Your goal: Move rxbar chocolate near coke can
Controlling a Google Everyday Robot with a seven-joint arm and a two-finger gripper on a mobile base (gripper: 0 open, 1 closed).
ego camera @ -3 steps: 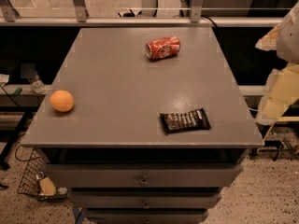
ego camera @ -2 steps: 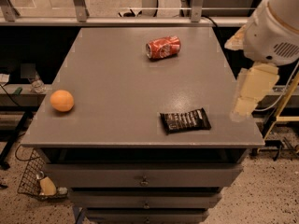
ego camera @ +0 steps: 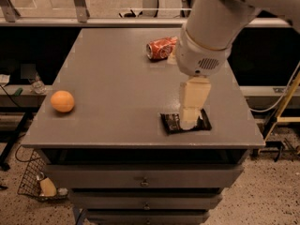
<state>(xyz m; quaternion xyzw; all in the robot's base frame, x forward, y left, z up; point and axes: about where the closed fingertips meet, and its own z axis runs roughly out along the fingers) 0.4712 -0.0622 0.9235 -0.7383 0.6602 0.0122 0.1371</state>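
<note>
The rxbar chocolate [ego camera: 171, 123] is a flat black-wrapped bar lying near the front right edge of the grey table [ego camera: 108, 74]. My gripper [ego camera: 191, 118] hangs straight down from the big white arm [ego camera: 208, 32] and sits right over the bar's middle, hiding part of it. I cannot tell whether it touches the bar. The coke can [ego camera: 160, 48] is red with white script and lies on its side at the back of the table, partly beside the arm.
An orange [ego camera: 62, 101] sits near the table's left edge. Drawers [ego camera: 145, 179] run below the tabletop. A wire basket [ego camera: 40, 186] stands on the floor at lower left. A yellow frame [ego camera: 282, 108] and cables are to the right.
The arm has swung in from the right edge of the view to over the table, and the gripper has come down a little, over the rxbar chocolate. The bar, can and orange have not moved.
</note>
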